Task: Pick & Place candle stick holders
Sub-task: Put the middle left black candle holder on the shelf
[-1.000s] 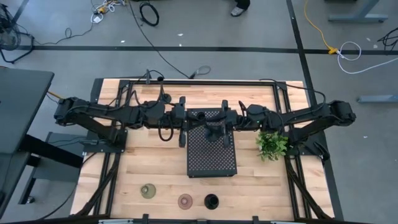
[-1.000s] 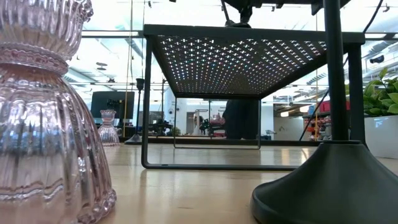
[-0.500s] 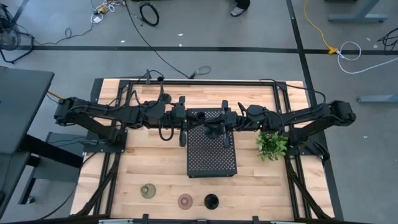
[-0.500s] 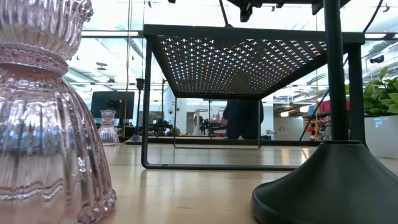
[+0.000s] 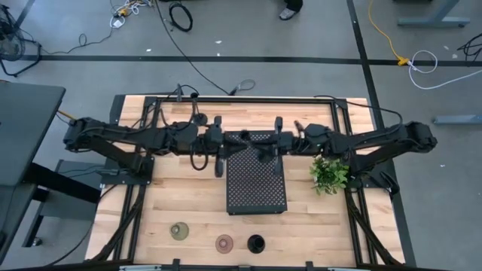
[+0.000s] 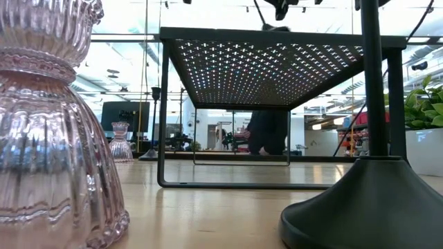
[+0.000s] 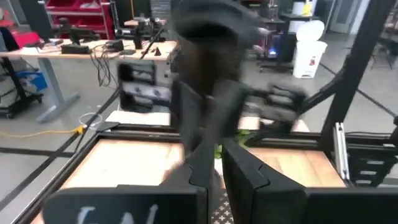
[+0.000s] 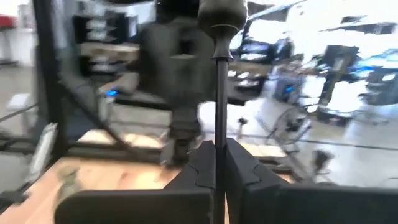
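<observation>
The right gripper (image 8: pixel 214 163) has its jaws clamped on a slim black candle stick holder (image 8: pixel 219 74) above the tray's (image 5: pixel 256 192) far end, so placement is likely underway, calling for a steady upright descent; the left gripper (image 7: pixel 216 171), jaws narrow, waits beside it.

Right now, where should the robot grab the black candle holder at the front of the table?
Pinch the slim stem of the black candle holder from above, fingers on either side. It stands upright, its round base looks too wide, and the pink holder stands close by.
</observation>
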Available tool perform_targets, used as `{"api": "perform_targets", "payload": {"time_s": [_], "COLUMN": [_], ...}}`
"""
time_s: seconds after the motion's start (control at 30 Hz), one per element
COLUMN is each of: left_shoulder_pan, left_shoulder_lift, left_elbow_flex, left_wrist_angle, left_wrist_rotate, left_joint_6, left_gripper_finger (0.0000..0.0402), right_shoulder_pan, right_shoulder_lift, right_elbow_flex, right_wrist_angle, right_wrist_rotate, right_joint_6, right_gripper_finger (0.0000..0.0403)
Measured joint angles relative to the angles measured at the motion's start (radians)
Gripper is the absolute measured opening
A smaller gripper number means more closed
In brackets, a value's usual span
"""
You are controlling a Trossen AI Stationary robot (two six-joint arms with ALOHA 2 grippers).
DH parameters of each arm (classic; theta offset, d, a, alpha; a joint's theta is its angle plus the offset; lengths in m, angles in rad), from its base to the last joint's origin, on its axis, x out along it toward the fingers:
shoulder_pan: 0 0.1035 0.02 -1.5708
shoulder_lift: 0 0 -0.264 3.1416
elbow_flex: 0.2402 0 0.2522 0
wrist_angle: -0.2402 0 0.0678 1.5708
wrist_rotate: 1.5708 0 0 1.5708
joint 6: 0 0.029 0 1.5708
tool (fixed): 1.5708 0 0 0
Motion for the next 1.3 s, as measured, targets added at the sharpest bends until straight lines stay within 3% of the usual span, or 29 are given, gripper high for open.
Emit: {"api": "perform_targets", "payload": {"time_s": [0.47,0.97,1.3], "left_shoulder_pan": [-0.015,-0.015,-0.014], "left_shoulder_lift": [-0.053,-0.054,-0.054], "left_elbow_flex": [0.0,0.0,0.0], "left_wrist_angle": [-0.175,-0.234,-0.254], "left_wrist_rotate": [-0.018,-0.022,-0.036], "left_joint_6": [-0.015,-0.037,-0.053], "left_gripper_finger": [0.0034,0.0034,0.0034], "right_shoulder_pan": [0.0,-0.094,-0.12], "right_shoulder_lift": [-0.094,-0.135,-0.408], "right_elbow_flex": [0.0,-0.007,-0.267], "right_wrist_angle": [-0.177,-0.276,-0.171], "right_wrist_rotate": [0.167,0.214,0.162], "right_joint_6": [-0.04,-0.022,0.107], "right_gripper_finger": [0.0,0.0,0.0]}}
